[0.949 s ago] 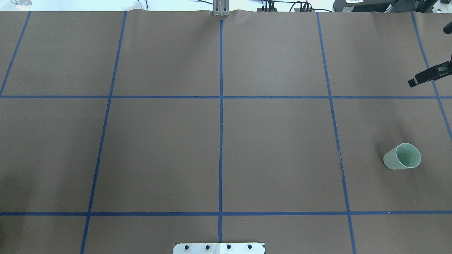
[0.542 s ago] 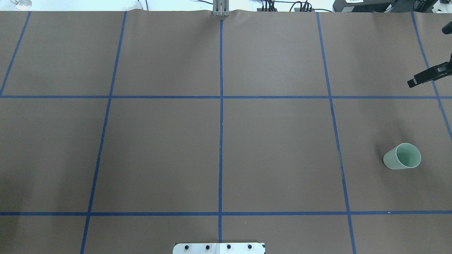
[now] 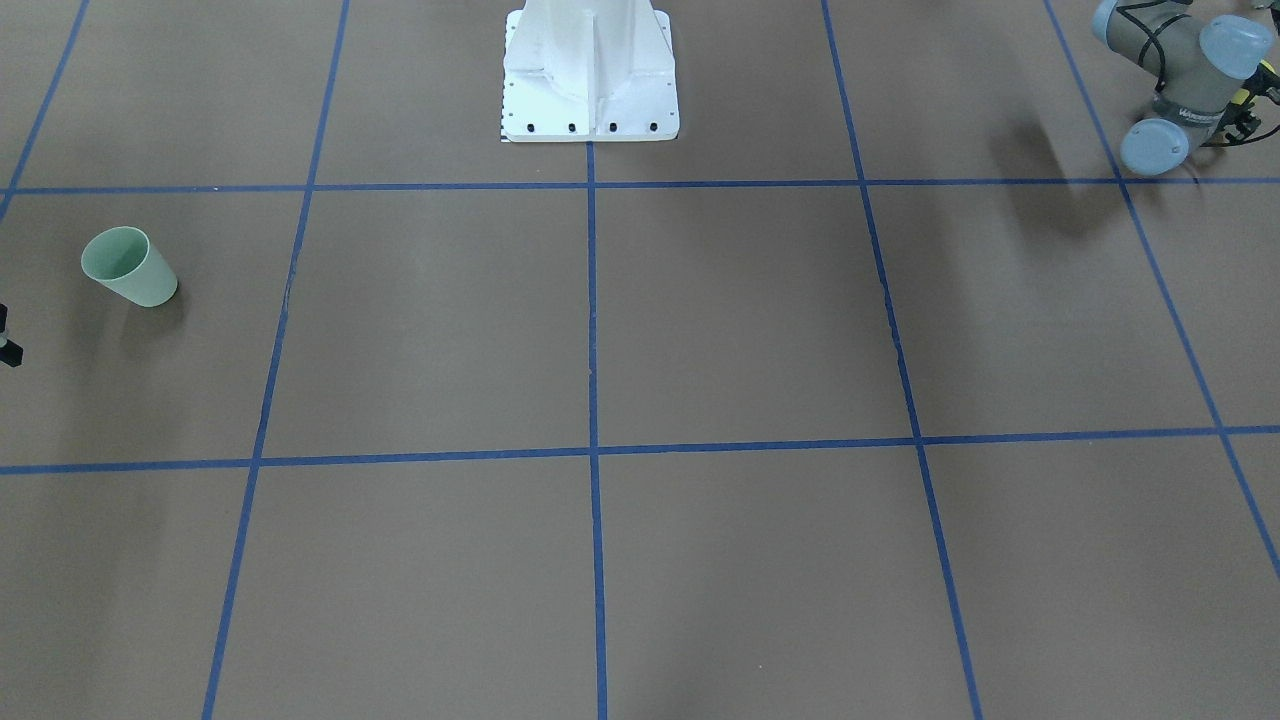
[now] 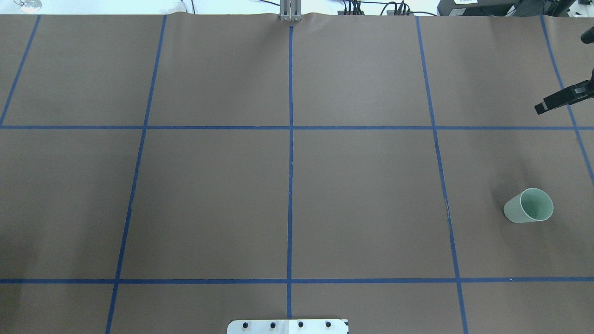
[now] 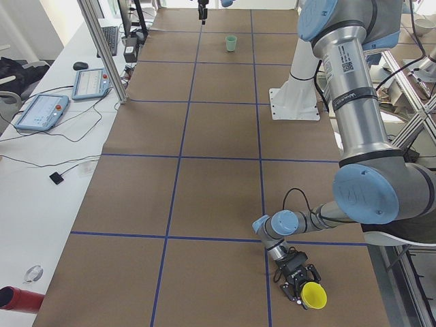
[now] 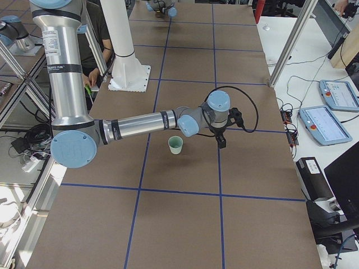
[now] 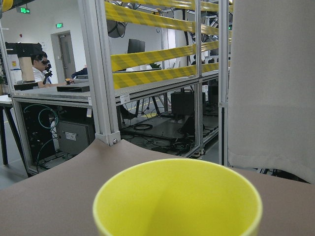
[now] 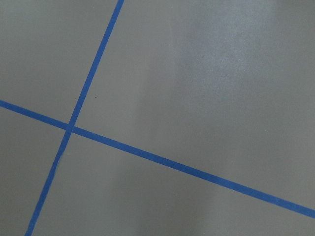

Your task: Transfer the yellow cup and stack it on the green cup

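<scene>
The green cup (image 4: 529, 206) stands upright on the brown table at the right, also seen in the front view (image 3: 128, 266) and right side view (image 6: 175, 145). Of my right gripper (image 4: 540, 107) only a black bar shows, hovering beyond the cup near the table's right edge; in the right side view the gripper (image 6: 221, 141) hangs just past the cup, apart from it. The gripper is open. The yellow cup (image 5: 315, 296) sits tilted at the tip of my left gripper (image 5: 298, 281), low by the table's left end. It fills the lower middle of the left wrist view (image 7: 177, 196); no fingers show there.
The white robot base (image 3: 590, 90) stands at the table's near middle edge. A person (image 6: 92, 50) sits behind it, and another (image 7: 39, 64) sits beyond the metal frame. Tablets (image 5: 41, 109) and cables lie on the side bench. Blue tape lines grid the brown mat (image 4: 209, 199).
The black bar of my right gripper has crept slightly towards the table's middle. The green cup has not moved.
</scene>
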